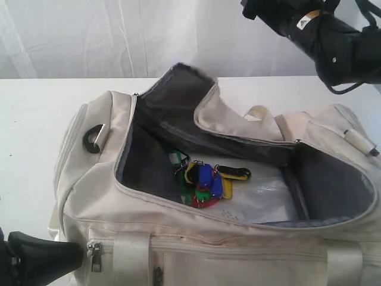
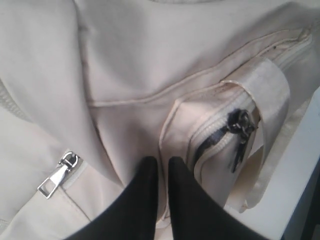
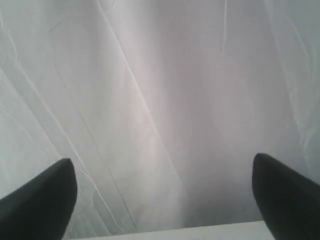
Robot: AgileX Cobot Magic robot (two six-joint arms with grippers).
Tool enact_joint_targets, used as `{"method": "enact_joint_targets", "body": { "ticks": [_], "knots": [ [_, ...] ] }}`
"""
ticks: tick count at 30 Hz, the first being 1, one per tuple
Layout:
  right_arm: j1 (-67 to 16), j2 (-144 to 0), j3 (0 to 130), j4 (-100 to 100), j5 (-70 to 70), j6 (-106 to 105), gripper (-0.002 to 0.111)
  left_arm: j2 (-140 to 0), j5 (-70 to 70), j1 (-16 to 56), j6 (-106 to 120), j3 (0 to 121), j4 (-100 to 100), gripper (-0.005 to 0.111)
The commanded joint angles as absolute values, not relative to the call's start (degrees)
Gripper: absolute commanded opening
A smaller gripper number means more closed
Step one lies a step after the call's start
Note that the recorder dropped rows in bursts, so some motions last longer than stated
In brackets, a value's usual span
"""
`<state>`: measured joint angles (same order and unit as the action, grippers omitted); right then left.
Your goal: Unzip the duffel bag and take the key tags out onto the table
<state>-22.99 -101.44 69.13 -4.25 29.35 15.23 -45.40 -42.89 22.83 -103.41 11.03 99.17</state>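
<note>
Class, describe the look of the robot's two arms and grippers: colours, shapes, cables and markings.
The right arm is a glossy black cylinder bearing a small yellow-and-white sticker, with a thin black cable looping under it. Both the left gripper and right gripper have plain matte black, tapering pointed fingers.

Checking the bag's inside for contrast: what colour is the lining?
Dark grey; the lining shows best in the exterior view.
</note>
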Motion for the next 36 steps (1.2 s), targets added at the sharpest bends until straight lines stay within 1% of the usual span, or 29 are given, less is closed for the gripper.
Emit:
{"method": "enact_joint_targets", "body": {
  "ticks": [1, 2, 3, 4, 5, 8, 10, 17, 24, 31, 36],
  "knots": [
    [-23.4, -95.0, 69.6, 12.1, 12.1, 12.0, 0.081, -45.0, -42.5, 23.0, -103.7, 10.7, 99.9, 0.016],
    [-24.8, -93.3, 69.6, 18.9, 5.3, 12.0, 0.073, -45.0, -42.5, 23.0, -103.7, 10.7, 99.9, 0.016],
    [-26.0, -92.2, 69.6, 21.5, -0.9, 12.0, 0.063, -45.0, -42.5, 23.0, -103.7, 10.7, 99.9, 0.016],
    [-27.8, -91.2, 69.6, 21.7, -6.2, 11.7, 0.051, -45.0, -42.5, 23.0, -103.7, 10.7, 99.9, 0.016],
    [-28.6, -90.9, 69.6, 21.7, -8.4, 11.7, 0.044, -45.0, -42.5, 23.0, -103.7, 10.7, 99.9, 0.016],
    [-32.1, -90.8, 69.6, 19.1, -15.0, 11.7, 0.016, -45.0, -42.5, 23.0, -103.7, 10.7, 99.9, 0.016],
    [-34.5, -90.9, 69.6, 17.1, -18.3, 11.0, 0.001, -45.0, -42.5, 23.0, -103.7, 10.7, 99.9, 0.016],
    [-41.3, -91.3, 68.5, 9.2, -22.7, 0.0, 0.0, -45.0, -42.5, 23.0, -103.7, 10.7, 99.9, 0.016],
    [-43.8, -93.7, 68.5, 2.1, -32.5, -2.9, 0.0, -45.0, -42.5, 23.0, -103.7, 10.7, 99.9, 0.016],
    [-44.1, -97.5, 68.5, 4.0, -40.7, -4.8, 0.0, -45.0, -42.5, 23.0, -103.7, 10.7, 99.9, 0.016],
    [-44.0, -99.3, 68.5, 11.5, -39.1, -2.5, 0.0, -45.0, -42.5, 23.0, -103.7, 10.7, 99.9, 0.016]
  ]
}}
